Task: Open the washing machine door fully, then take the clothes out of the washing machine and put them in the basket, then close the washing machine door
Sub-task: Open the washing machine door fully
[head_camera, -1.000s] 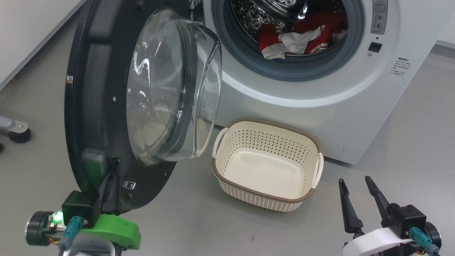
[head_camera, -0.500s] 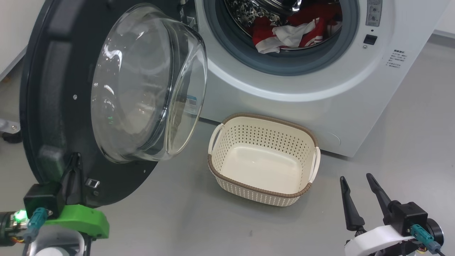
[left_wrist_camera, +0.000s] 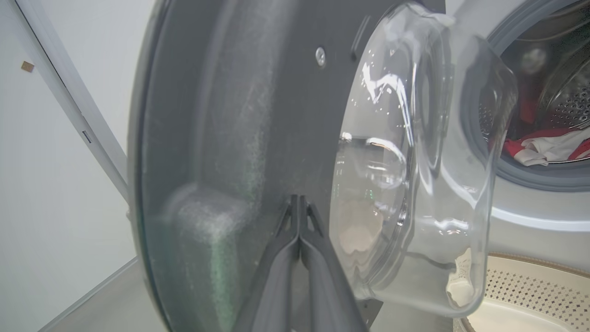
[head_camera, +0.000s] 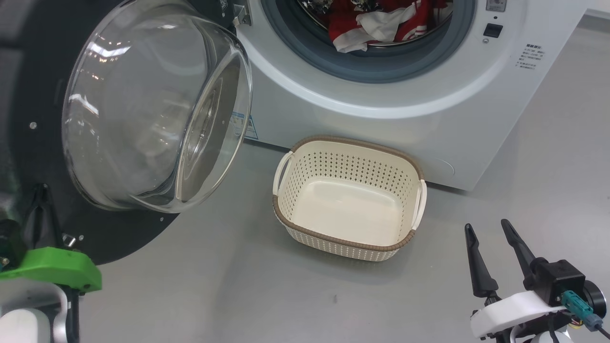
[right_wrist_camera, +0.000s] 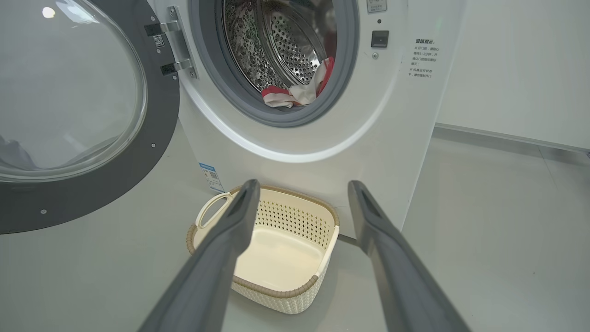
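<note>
The washing machine door (head_camera: 28, 95) stands swung out to the left, and its clear glass bowl (head_camera: 152, 109) bulges toward me. My left gripper (head_camera: 42, 190) is shut, its tips (left_wrist_camera: 298, 199) resting against the door's dark inner face (left_wrist_camera: 221, 115) beside the bowl. Red and white clothes (head_camera: 376, 24) lie in the drum of the white washing machine (head_camera: 381, 124), also visible as clothes (right_wrist_camera: 299, 94) past the grey ring. The cream basket (head_camera: 333, 238) sits empty on the floor before the washer. My right gripper (head_camera: 487, 226) hangs open to the basket's right, its open jaws (right_wrist_camera: 303, 184) framing the basket (right_wrist_camera: 276, 288).
Grey floor (head_camera: 238, 295) spreads around the basket. A white wall with a skirting strip (left_wrist_camera: 69, 106) runs behind the door on the left, and another wall (right_wrist_camera: 516, 69) stands right of the washer. A blue label (head_camera: 240, 125) marks the washer's lower front.
The door has swung further open toward the left, with my shut left gripper moving along against it. The head camera has shifted too. My right gripper has stayed open and moved slightly to the right.
</note>
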Tool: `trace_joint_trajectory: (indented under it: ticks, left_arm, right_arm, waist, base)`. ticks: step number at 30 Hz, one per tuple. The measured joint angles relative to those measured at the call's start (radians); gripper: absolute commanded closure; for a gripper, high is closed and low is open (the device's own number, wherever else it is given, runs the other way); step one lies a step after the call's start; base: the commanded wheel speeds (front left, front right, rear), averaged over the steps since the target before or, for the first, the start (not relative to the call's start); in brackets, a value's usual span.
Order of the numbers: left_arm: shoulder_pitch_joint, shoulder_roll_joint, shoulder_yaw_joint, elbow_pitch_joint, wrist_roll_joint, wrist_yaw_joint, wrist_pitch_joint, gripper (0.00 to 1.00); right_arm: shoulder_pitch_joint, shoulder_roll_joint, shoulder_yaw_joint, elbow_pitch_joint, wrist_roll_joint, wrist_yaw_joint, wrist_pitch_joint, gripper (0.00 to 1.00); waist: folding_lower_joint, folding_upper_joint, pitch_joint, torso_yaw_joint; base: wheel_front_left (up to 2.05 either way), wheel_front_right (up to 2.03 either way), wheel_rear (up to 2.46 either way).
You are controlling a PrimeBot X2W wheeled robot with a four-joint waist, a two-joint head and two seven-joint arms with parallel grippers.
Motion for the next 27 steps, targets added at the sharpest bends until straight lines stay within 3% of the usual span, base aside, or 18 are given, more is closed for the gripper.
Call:
trace_joint_trajectory:
  ticks: [14, 27]
  left_arm:
    - [-0.061, 0.012, 0.113, 0.127, -0.014, 0.000, -0.018, 1.00]
    - [-0.063, 0.007, 0.125, 0.174, -0.015, 0.000, -0.074, 1.00]
  right_arm:
    - [-0.015, -0.007, -0.005, -0.002, 0.000, 0.006, 0.001, 0.00]
    - [-0.015, 0.000, 0.003, 0.010, 0.000, 0.010, 0.001, 0.00]
  waist:
    - [0.0000, 0.0000, 0.018, -0.015]
    - [0.0000, 0.0000, -0.011, -0.020]
  base:
    - [0.00, 0.00, 0.00]
    - [0.00, 0.00, 0.00]
